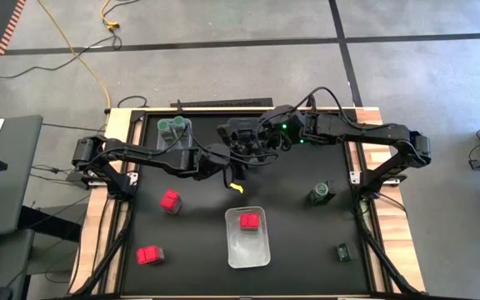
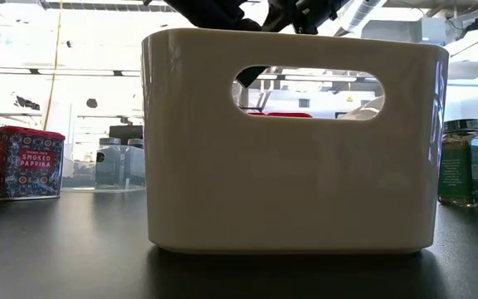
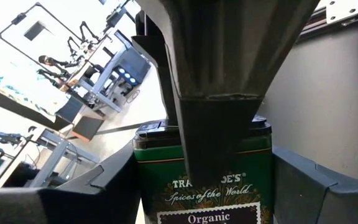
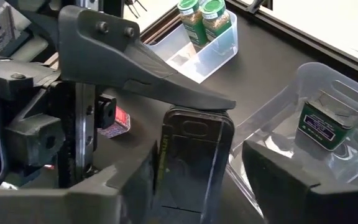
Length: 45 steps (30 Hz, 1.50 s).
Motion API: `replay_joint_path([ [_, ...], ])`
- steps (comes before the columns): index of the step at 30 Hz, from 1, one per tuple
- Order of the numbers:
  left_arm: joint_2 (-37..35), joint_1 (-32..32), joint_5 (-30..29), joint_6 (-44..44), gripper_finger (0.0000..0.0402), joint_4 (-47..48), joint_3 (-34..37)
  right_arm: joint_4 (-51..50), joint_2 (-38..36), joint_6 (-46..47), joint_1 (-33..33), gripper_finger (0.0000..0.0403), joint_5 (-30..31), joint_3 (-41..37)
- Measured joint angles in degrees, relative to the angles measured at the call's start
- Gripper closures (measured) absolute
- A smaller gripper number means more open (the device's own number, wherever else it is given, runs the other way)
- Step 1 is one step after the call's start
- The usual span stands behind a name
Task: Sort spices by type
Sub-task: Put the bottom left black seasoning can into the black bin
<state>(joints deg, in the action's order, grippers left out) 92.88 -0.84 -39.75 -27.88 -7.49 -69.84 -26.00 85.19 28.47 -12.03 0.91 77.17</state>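
My left gripper [image 3: 204, 193] is shut on a dark green spice box [image 3: 166, 180]. It holds the box in the air over the table's far middle [image 1: 238, 154]. My right gripper [image 4: 197, 180] comes down over the same box [image 4: 194, 155], open, with one finger before each broad face. A narrow gap shows at one finger. Red packets lie at the near left [image 1: 170, 201] [image 1: 149, 255], and one lies in the near bin [image 1: 249, 221]. Green-lidded jars [image 1: 174, 127] stand in the far-left bin. A jar [image 1: 321, 193] and a dark box [image 1: 342, 251] stand on the table's right. My left gripper pinches the dark box by its two narrow sides [image 3: 143, 180], below the lid. The fingers come in level from the table's left. The box is upright with its label facing the wrist camera, and it is clear of the table. My right gripper's finger [image 3: 216, 93] lies down the box's front face from above; whether it touches, I cannot tell.
A clear bin [image 4: 303, 93] holding another dark box [image 4: 325, 121] sits just beside and below the two grippers. The near bin [image 2: 297, 141] fills the low view, with a red paprika tin [image 2: 23, 162] to its left and a jar [image 2: 463, 162] to its right. A small yellow object [image 1: 238, 187] lies under the left arm.
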Motion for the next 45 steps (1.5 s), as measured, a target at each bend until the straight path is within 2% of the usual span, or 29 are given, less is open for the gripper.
replay_joint_path([
  [9,0.0,0.0,-0.4,-0.2,0.0131,0.0,0.0,0.1,0.0,0.7,0.0,0.0250,-0.1,0.0],
  [27,0.0,0.0,0.1,2.2,0.0128,0.8,0.0,-0.5,0.0,-0.2,0.0,0.0243,-1.1,0.0],
  [36,0.0,0.0,0.4,2.4,0.0056,1.7,0.0,-1.2,0.0,-2.1,-0.1,0.0243,-1.1,-0.1],
  [41,0.0,0.0,0.0,2.3,0.0050,1.7,0.0,-1.0,0.0,-2.0,-0.1,0.0242,-1.1,-0.1],
  [45,0.0,0.0,-3.0,2.2,0.0050,1.6,0.0,-1.2,0.0,-1.9,-0.1,0.0242,-1.0,-0.1],
])
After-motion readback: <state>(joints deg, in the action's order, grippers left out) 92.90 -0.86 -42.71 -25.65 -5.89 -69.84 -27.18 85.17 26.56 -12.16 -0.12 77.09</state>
